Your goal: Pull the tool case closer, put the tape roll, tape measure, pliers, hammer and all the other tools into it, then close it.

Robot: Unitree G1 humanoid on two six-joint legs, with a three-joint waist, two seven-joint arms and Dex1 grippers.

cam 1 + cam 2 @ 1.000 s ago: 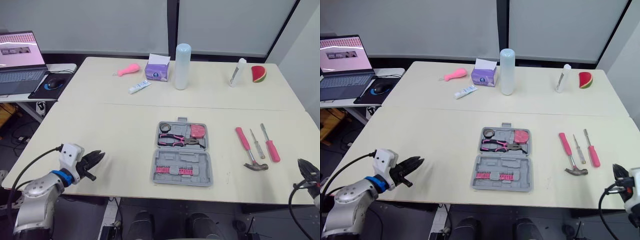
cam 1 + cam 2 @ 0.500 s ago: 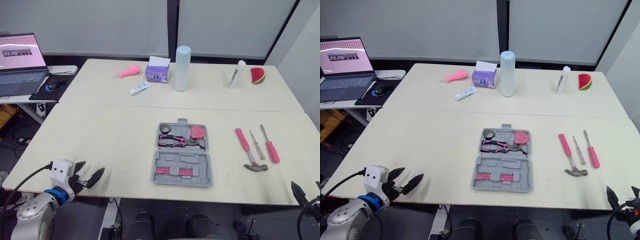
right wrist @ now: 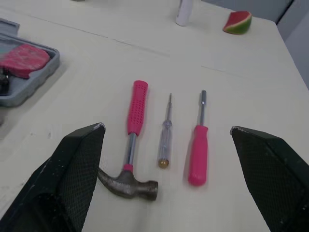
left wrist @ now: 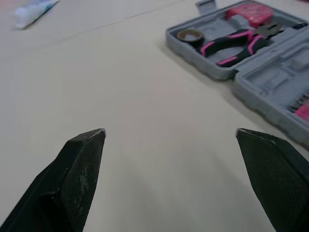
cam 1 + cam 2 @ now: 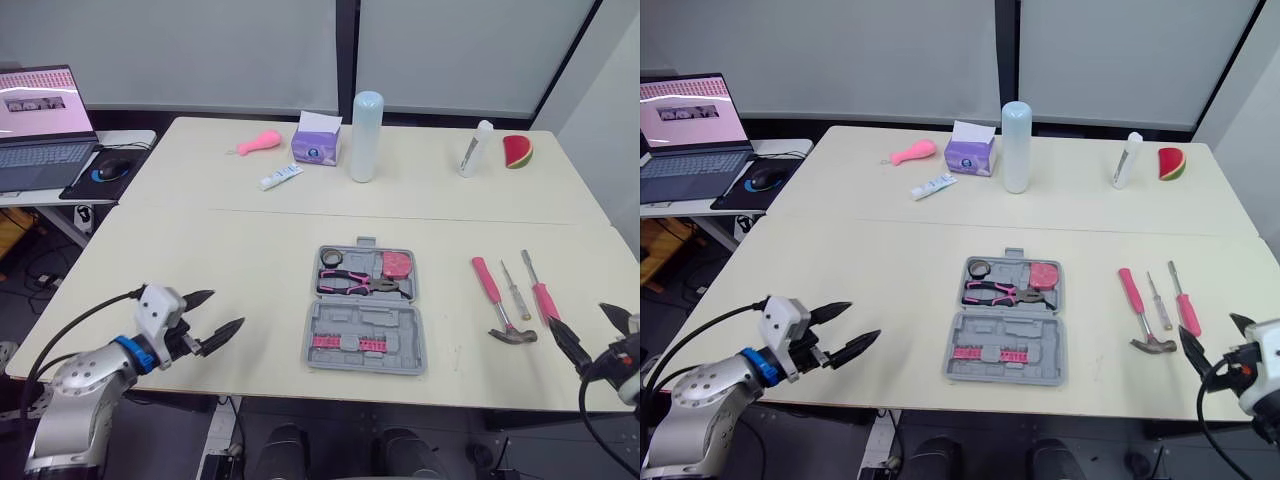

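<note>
The grey tool case (image 5: 365, 308) lies open mid-table. Its far half holds a tape roll (image 5: 331, 258), pink-handled pliers (image 5: 360, 283) and a pink tape measure (image 5: 397, 263); the near half holds a pink bit strip (image 5: 342, 342). To its right lie a pink-handled hammer (image 5: 495, 300), a thin screwdriver (image 5: 515, 292) and a pink-handled screwdriver (image 5: 540, 290). My left gripper (image 5: 225, 309) is open and empty over the table's front left, well left of the case (image 4: 260, 77). My right gripper (image 5: 580, 325) is open and empty just in front of the hammer (image 3: 133, 130) and screwdrivers.
Along the far side stand a pink object (image 5: 258, 140), a purple tissue box (image 5: 315, 140), a tube (image 5: 279, 176), a tall white cylinder (image 5: 365, 121), a white bottle (image 5: 475, 145) and a watermelon slice (image 5: 517, 149). A laptop (image 5: 40, 120) and mouse (image 5: 108, 167) sit on a side desk.
Both grippers have gone from nearly shut to wide open. The left arm dipped to the table edge, then came forward over the table; the right gripper edged toward the hammer.
</note>
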